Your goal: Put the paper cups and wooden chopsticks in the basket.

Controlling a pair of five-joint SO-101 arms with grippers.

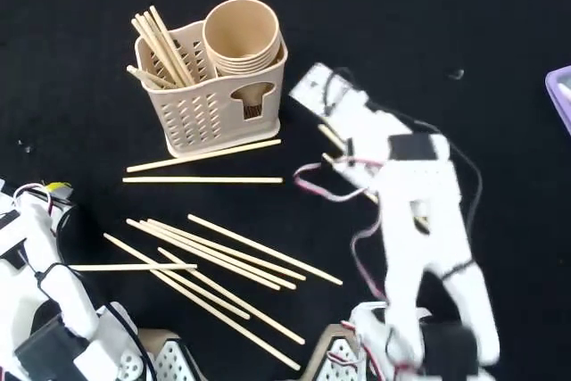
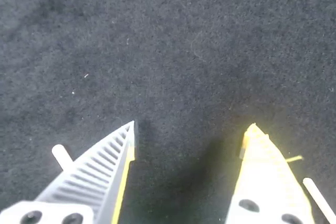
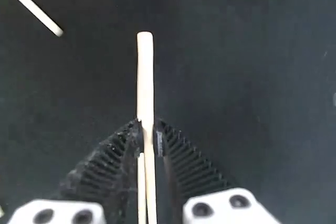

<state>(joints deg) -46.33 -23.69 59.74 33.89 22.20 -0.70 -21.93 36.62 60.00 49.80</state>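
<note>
While the right gripper (image 3: pixel 147 129) is clamped shut on a chopstick (image 3: pixel 145 72), we record that it sits near the right side of the basket (image 1: pixel 210 109) on the black table (image 1: pixel 500 33). The basket holds stacked cups (image 1: pixel 241 33) in one compartment and upright sticks (image 1: pixel 161 42) in the other. Loose chopsticks (image 1: pixel 214 247) lie scattered on the table in front of the basket. The left gripper (image 2: pixel 191 129) hangs over bare table, jaws apart, holding nothing.

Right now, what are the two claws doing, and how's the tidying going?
Left gripper open over bare cloth. Right gripper shut on a chopstick. Stacked paper cups already in basket; many loose chopsticks lie outside it.
</note>
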